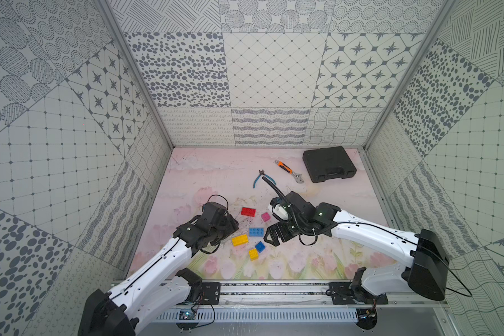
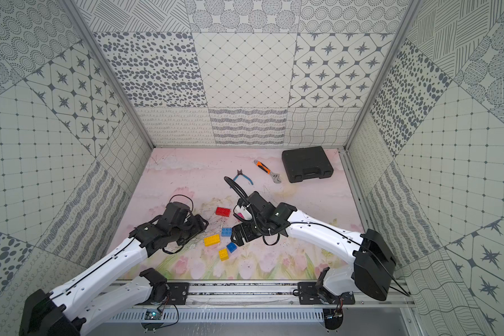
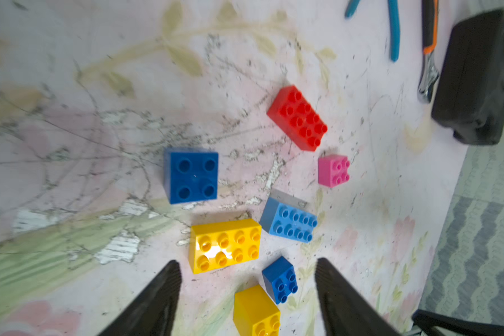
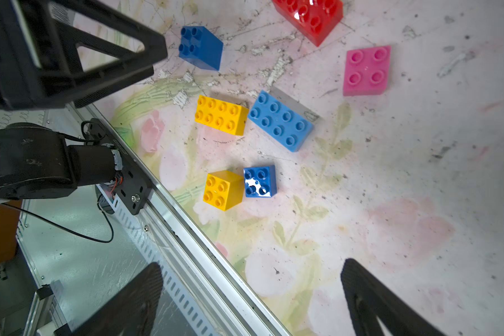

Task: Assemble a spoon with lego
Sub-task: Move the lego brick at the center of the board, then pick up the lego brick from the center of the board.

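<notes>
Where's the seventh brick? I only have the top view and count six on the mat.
Observer: Hidden by the left arm in your view. The left wrist view shows a dark blue square brick on the mat, apart from the rest.
Operator: Left claw holding it?
Observer: No. The left claw is open and empty.
Operator: Any bricks joined?
Observer: None that I can see. In the right wrist view the small yellow brick and the other dark blue brick sit side by side, edges about touching, not stacked.
</notes>
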Robot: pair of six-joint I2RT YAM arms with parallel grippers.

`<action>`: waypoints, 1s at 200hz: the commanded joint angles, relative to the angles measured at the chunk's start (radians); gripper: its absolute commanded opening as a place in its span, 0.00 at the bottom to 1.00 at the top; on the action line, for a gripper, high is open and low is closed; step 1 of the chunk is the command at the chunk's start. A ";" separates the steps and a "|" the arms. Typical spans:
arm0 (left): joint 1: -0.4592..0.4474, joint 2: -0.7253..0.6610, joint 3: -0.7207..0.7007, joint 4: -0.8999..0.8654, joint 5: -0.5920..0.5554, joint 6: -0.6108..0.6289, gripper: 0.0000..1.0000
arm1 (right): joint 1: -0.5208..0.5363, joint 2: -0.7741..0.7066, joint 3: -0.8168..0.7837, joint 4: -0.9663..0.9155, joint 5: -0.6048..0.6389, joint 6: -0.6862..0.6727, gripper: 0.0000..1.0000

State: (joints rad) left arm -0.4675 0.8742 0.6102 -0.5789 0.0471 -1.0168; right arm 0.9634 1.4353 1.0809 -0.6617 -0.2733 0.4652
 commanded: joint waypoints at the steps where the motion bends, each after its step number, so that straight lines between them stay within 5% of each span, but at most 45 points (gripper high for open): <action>1: 0.285 -0.063 0.057 -0.173 0.084 0.194 0.93 | 0.032 0.096 0.095 0.039 -0.040 0.003 0.98; 39: 0.618 -0.017 0.180 -0.202 0.131 0.305 0.96 | 0.066 0.274 0.246 0.019 -0.012 0.047 0.97; 66: 0.747 -0.026 0.256 -0.225 0.154 0.349 0.95 | 0.095 0.399 0.363 -0.008 0.030 0.082 0.94; 133: 0.768 -0.127 0.183 -0.221 0.263 0.375 0.94 | 0.161 0.580 0.588 -0.145 0.182 0.121 0.82; 200: 0.768 -0.228 0.151 -0.275 0.291 0.348 0.93 | 0.176 0.804 0.843 -0.197 0.197 0.127 0.75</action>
State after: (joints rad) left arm 0.2966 0.6846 0.7544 -0.8028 0.2733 -0.6884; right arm 1.1320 2.1635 1.8416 -0.8135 -0.1135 0.5774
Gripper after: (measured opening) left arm 0.933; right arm 0.756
